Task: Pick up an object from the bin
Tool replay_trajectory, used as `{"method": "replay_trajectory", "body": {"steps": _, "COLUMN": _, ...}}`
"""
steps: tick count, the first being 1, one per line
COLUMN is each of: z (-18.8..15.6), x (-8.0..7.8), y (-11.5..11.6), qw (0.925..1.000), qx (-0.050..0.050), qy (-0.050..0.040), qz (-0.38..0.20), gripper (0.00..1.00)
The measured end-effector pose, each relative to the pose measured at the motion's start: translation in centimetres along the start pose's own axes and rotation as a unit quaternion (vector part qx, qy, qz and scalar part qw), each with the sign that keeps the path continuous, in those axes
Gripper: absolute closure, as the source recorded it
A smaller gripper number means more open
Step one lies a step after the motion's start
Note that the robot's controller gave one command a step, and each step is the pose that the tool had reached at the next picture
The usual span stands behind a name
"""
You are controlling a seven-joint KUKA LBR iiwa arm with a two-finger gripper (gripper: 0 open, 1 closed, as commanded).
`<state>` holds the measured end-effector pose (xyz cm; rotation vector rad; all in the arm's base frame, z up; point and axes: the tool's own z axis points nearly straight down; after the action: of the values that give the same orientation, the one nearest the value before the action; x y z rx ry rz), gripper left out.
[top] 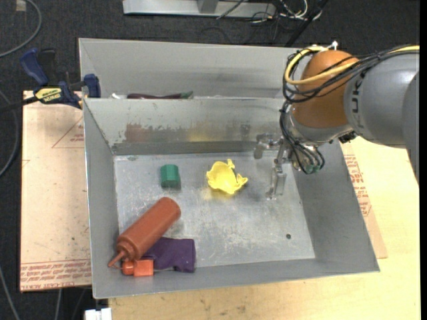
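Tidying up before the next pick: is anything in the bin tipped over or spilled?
The red-brown bottle lies on its side at the lower left, against a purple thing and an orange block. No spill visible.

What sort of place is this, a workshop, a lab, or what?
Most likely a robotics lab: a robot arm reaches into a grey metal bin holding a few odd things, such as a brown bottle and a green block, with loose cables on the floor behind.
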<state>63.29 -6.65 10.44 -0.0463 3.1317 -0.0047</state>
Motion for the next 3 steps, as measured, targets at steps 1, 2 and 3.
{"method": "replay_trajectory", "body": {"steps": 1, "z": 2.6, "x": 0.0, "y": 2.2, "qw": 0.9994, "qx": -0.005, "qy": 0.0048, "qz": -0.032, "gripper": 0.00}}
{"method": "replay_trajectory", "body": {"steps": 2, "z": 2.7, "x": 3.8, "y": 4.2, "qw": 0.9999, "qx": 0.000, "qy": 0.0010, "qz": -0.012, "gripper": 0.00}}
{"method": "replay_trajectory", "body": {"steps": 3, "z": 1.8, "x": 1.9, "y": 7.0, "qw": 0.9999, "qx": -0.004, "qy": 0.0036, "qz": 0.016, "gripper": 0.00}}
